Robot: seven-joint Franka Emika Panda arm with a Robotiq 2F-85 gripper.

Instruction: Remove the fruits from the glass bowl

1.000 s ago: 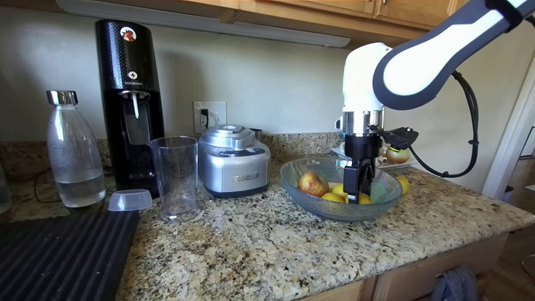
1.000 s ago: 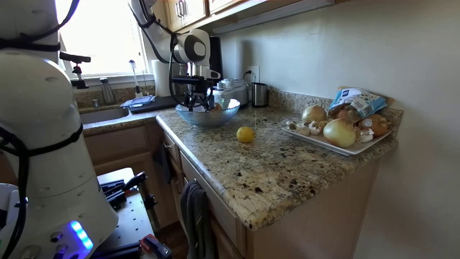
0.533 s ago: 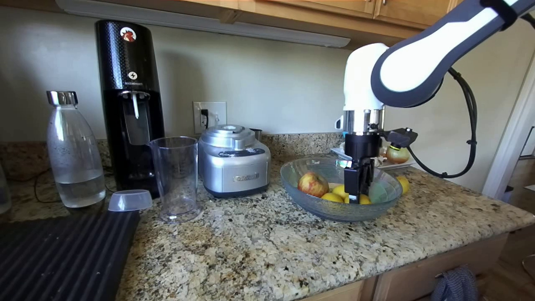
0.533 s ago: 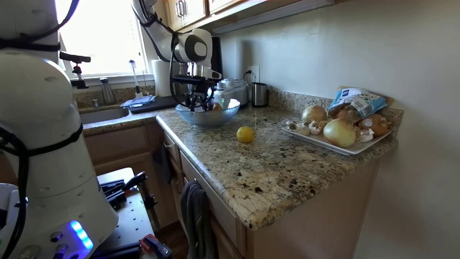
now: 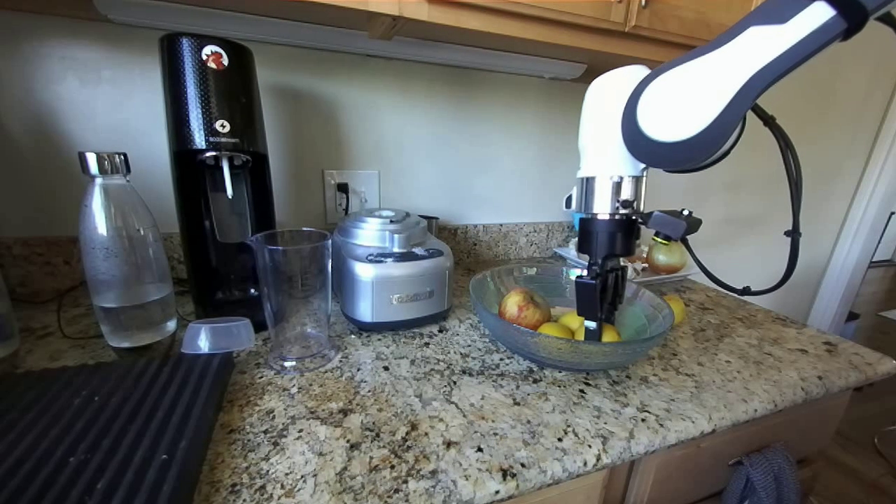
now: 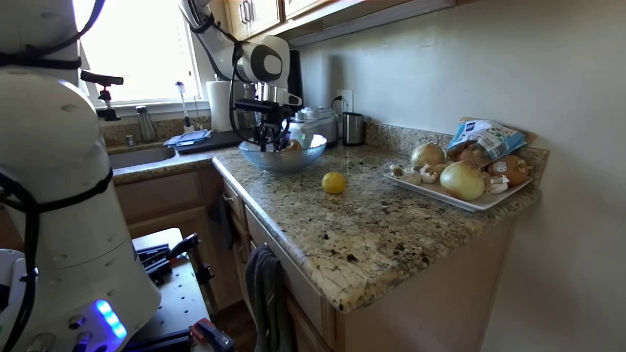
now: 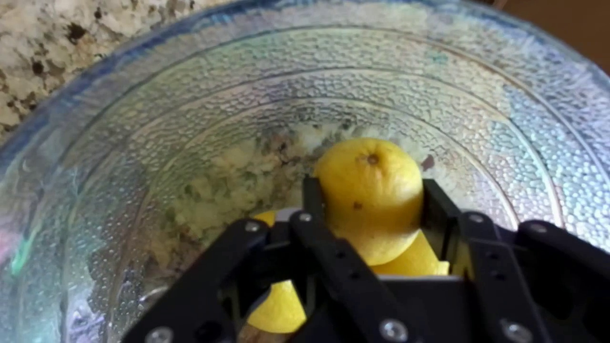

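Observation:
In the wrist view a yellow lemon (image 7: pixel 371 205) sits between my gripper's pads, both touching its sides; my gripper (image 7: pixel 369 195) is closing on it. More yellow fruit shows beneath and beside the fingers, including a lemon (image 7: pixel 279 307) partly covered by the linkage. The clear glass bowl (image 5: pixel 560 355) surrounds all of this, and my fingertips reach down inside its rim. A red-yellow apple (image 5: pixel 524 309) rests in the bowl alongside lemons (image 5: pixel 555 329). Outside the bowl, one lemon (image 6: pixel 334 182) lies on the counter.
Left of the bowl in an exterior view stand a silver food processor (image 5: pixel 393 287) and a tall clear cup (image 5: pixel 294 301). A white tray (image 6: pixel 440 195) carries onions and garlic, with a blue bag (image 6: pixel 486 139) behind them. The granite counter's front edge (image 6: pixel 274 222) runs close to the bowl.
My jaws have been coming together on the lemon over the last second. The wrist has risen slightly, and the fruit around the fingers has shifted a little. The lemon on the counter has stayed put.

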